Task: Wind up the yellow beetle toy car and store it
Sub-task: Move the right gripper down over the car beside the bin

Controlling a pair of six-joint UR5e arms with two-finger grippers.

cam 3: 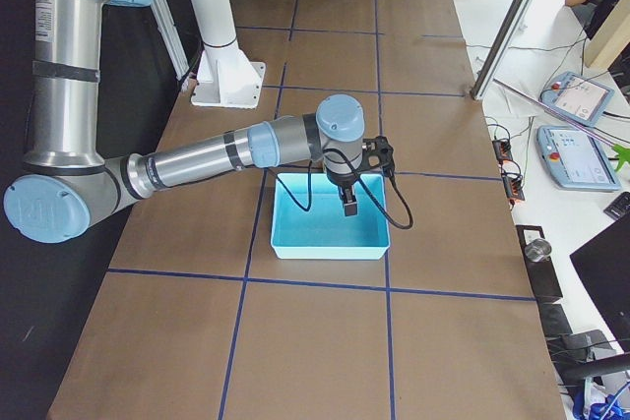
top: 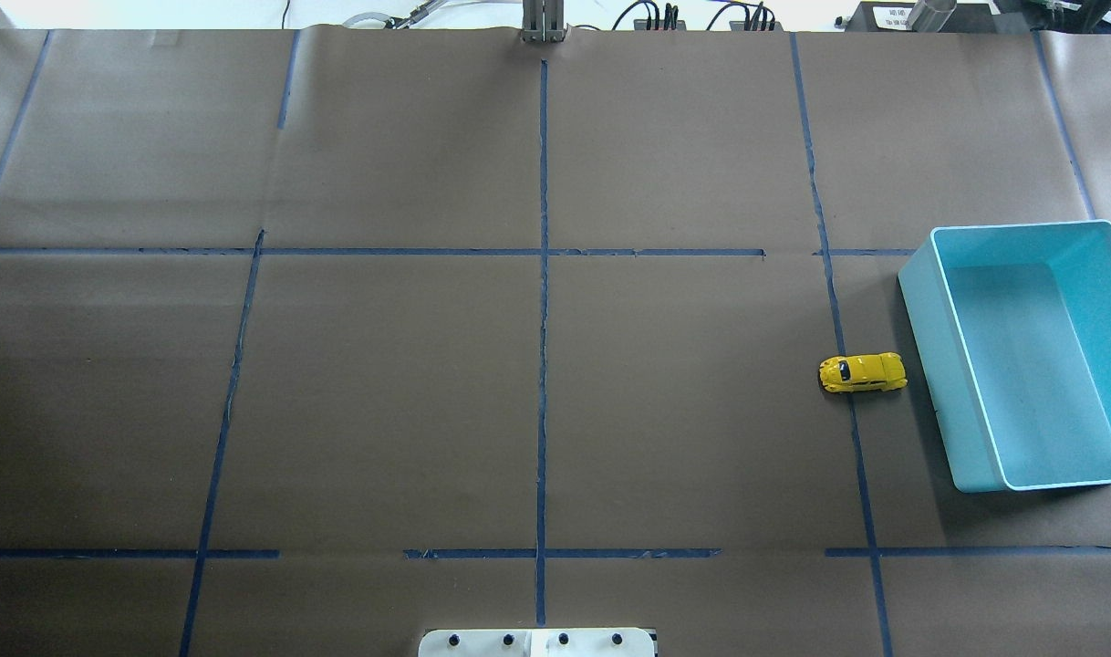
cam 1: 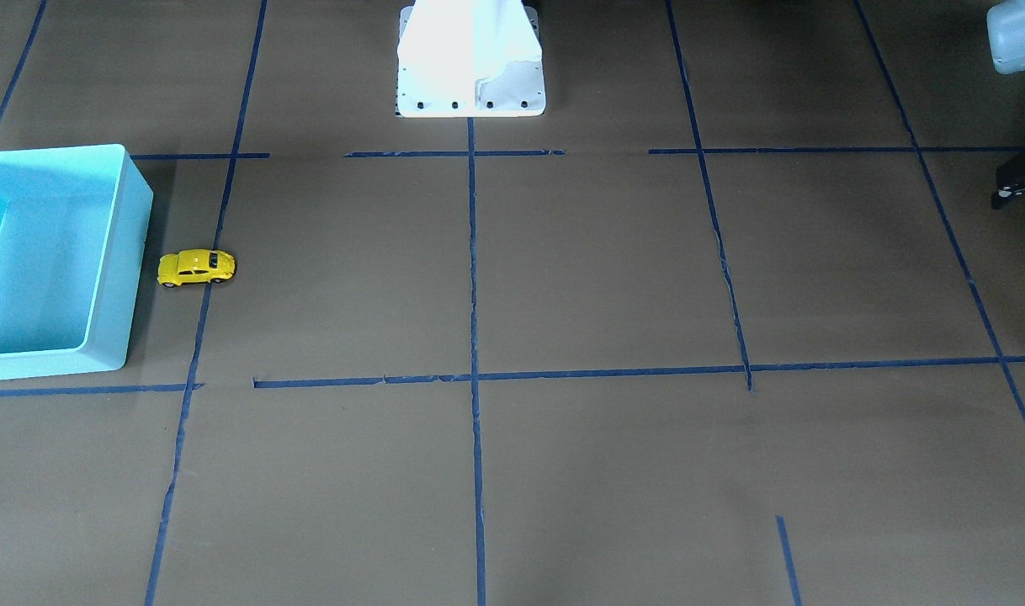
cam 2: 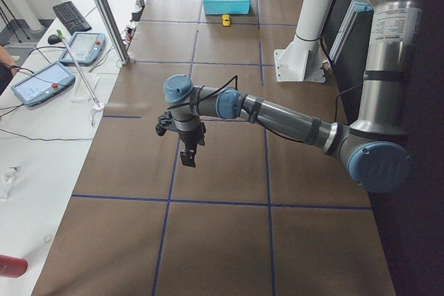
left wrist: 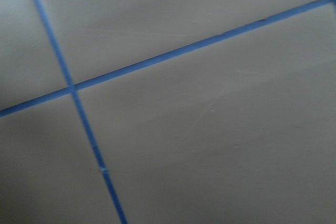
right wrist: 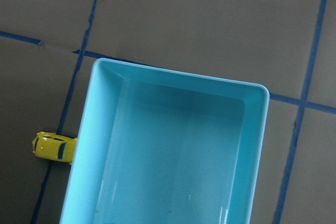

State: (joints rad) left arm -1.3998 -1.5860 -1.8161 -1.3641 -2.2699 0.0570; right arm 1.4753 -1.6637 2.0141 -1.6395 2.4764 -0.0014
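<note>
The yellow beetle toy car (cam 1: 196, 268) stands on its wheels on the brown table, just beside the long wall of the teal bin (cam 1: 134, 269). It also shows in the overhead view (top: 863, 372), the exterior left view (cam 2: 225, 20) and the right wrist view (right wrist: 52, 147). The bin (top: 925, 365) is empty. My right gripper (cam 3: 349, 206) hangs above the bin (cam 3: 325, 253); I cannot tell whether it is open or shut. My left gripper (cam 2: 187, 159) hovers over bare table far from the car, cut off at the frame edge in the front-facing view (cam 1: 1017, 181); it is open.
The white robot base (cam 1: 470, 59) stands at the table's robot side (top: 537, 643). Blue tape lines grid the brown paper. Operator tablets (cam 2: 41, 81) and a metal post lie on the side bench beyond the table edge.
</note>
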